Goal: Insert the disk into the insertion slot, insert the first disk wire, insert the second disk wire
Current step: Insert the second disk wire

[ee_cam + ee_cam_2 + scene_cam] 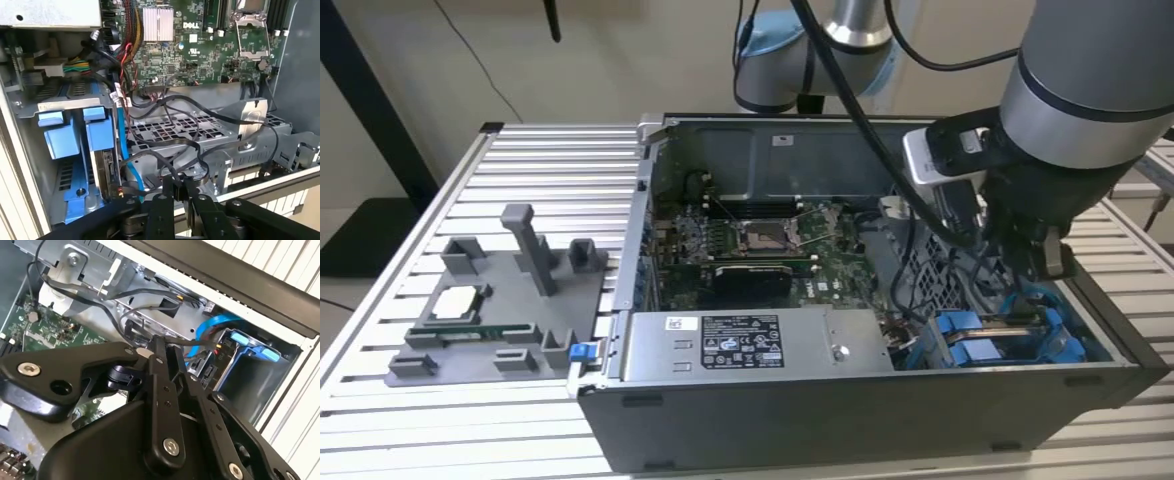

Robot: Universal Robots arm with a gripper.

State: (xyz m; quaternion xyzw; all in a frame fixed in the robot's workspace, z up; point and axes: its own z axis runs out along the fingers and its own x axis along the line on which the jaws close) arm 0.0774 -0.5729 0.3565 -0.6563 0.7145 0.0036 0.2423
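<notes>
The flat grey-silver disk in its bright blue plastic carrier frame (101, 150) stands on edge in the grey metal insertion slot (65, 106). Its long axis runs into the bay and its connector end faces the case interior. The arm reaches steeply down into the open grey computer case (854, 400) at the exterior view's right. The black gripper (175, 186) has its fingers drawn together on a thin black disk wire (192, 343), near the connector end.

Loose black cables (215, 114) drape over the grey drive cage (235, 152), hemming the gripper (175, 186) at the open case's (854, 420) four o'clock in the exterior view; free room lies over the motherboard (747, 240), nine o'clock of the gripper.
</notes>
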